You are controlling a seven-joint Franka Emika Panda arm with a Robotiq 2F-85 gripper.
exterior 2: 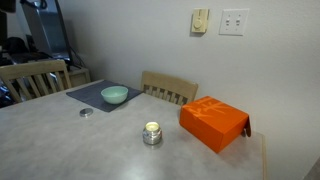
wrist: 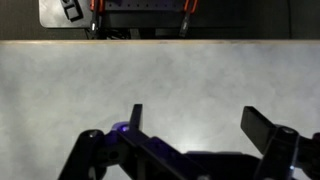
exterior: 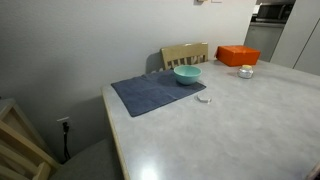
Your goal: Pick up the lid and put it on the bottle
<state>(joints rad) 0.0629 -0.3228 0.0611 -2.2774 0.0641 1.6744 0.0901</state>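
Two fingers of the gripper stand wide apart over bare table in the wrist view, holding nothing. In an exterior view a blue-grey mat, a teal bowl, then the lid lying flat just beside the mat, nowhere between the jaws. The bottle stands well apart, near an orange box.

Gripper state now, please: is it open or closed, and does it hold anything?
Gripper: open, holding nothing.

Home dining room; wooden chairs, placemat (dark blue), wall switch.
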